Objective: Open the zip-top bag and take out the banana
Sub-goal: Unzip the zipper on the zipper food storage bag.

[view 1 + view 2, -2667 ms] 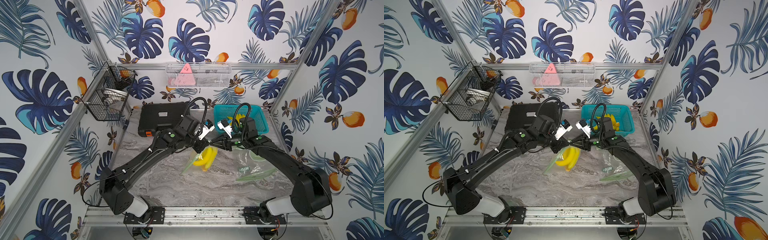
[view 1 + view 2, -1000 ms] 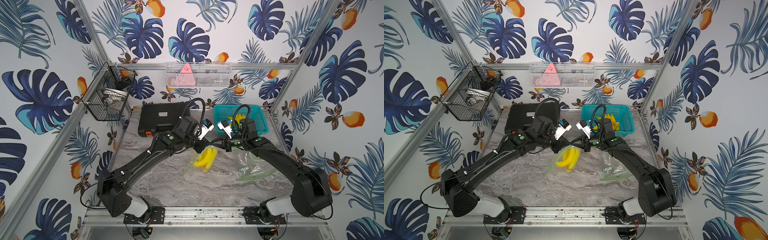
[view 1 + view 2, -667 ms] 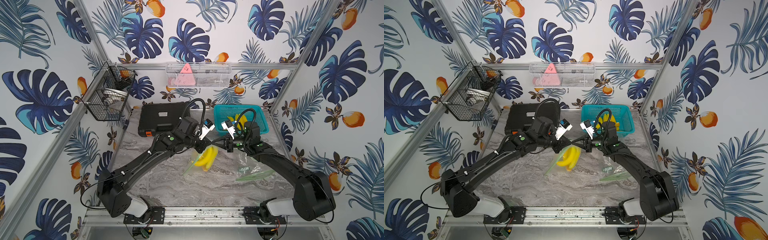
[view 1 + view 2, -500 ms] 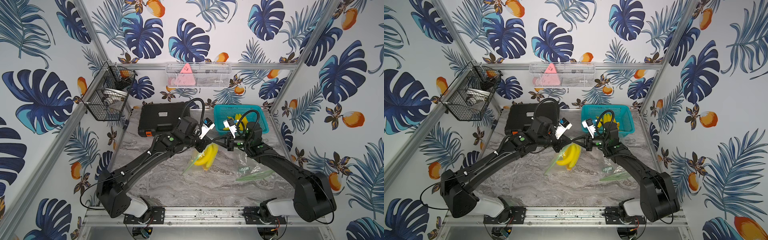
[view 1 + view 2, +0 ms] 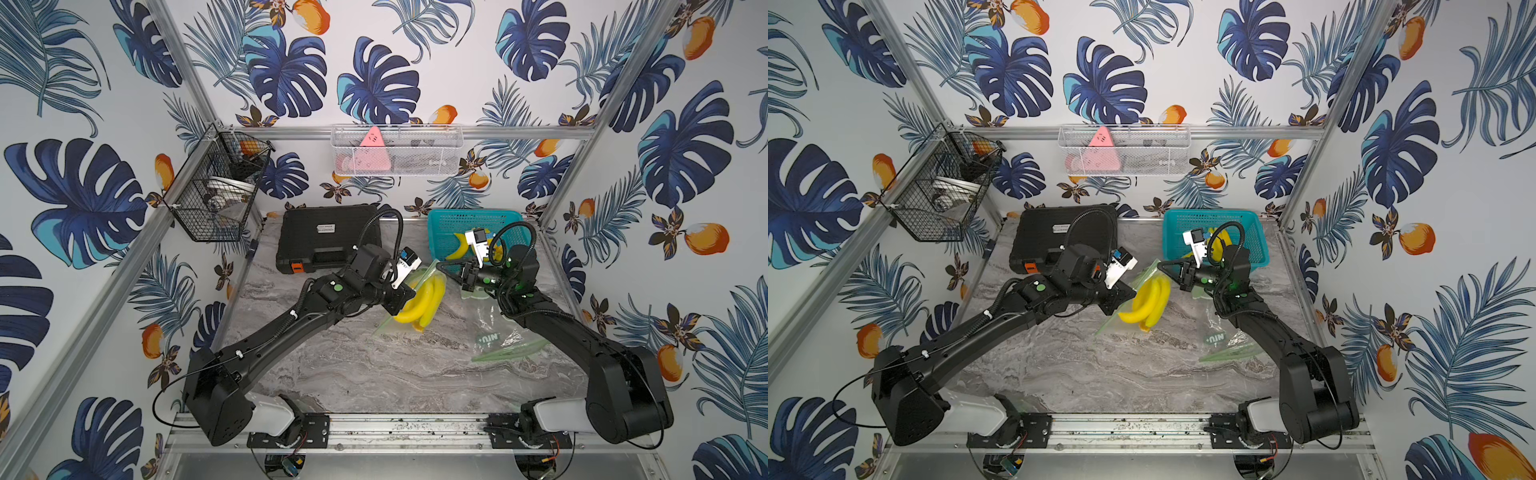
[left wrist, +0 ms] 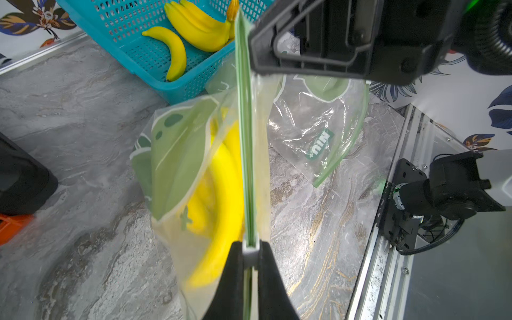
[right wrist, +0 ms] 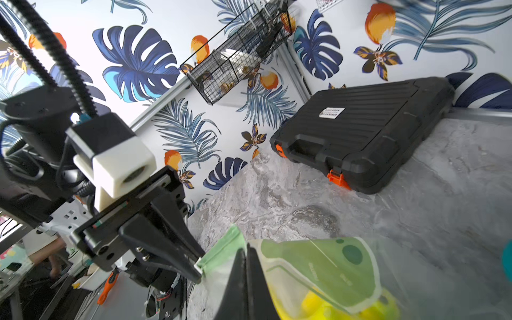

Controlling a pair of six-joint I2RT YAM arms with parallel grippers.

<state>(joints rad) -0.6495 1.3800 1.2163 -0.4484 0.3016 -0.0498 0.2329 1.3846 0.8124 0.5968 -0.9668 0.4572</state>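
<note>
The zip-top bag [image 5: 415,279] [image 5: 1144,277] hangs just above the table between both grippers, its green zip strip [image 6: 245,138] stretched straight and looking pressed together along its length. A bunch of yellow bananas [image 5: 424,301] [image 5: 1148,305] [image 6: 224,177] lies inside it. My left gripper [image 6: 250,250] [image 5: 405,297] [image 5: 1128,297] is shut on the white slider [image 6: 250,252] [image 7: 198,267] partway along the zip. My right gripper [image 7: 246,250] [image 5: 441,266] [image 5: 1162,264] is shut on the bag's top edge at the end nearer the basket.
A teal basket [image 5: 449,218] [image 6: 144,55] with loose bananas [image 6: 177,52] stands at the back right, close behind the right gripper. An empty clear bag [image 5: 496,336] [image 6: 318,138] lies under the right arm. A black case [image 5: 324,237] [image 7: 360,133] sits at the back left. Wire baskets [image 5: 216,187] hang on the walls.
The right gripper has risen and drawn back toward the basket with its end of the bag, its wrist turning. The zip edge is now pulled taut. The left gripper has barely moved.
</note>
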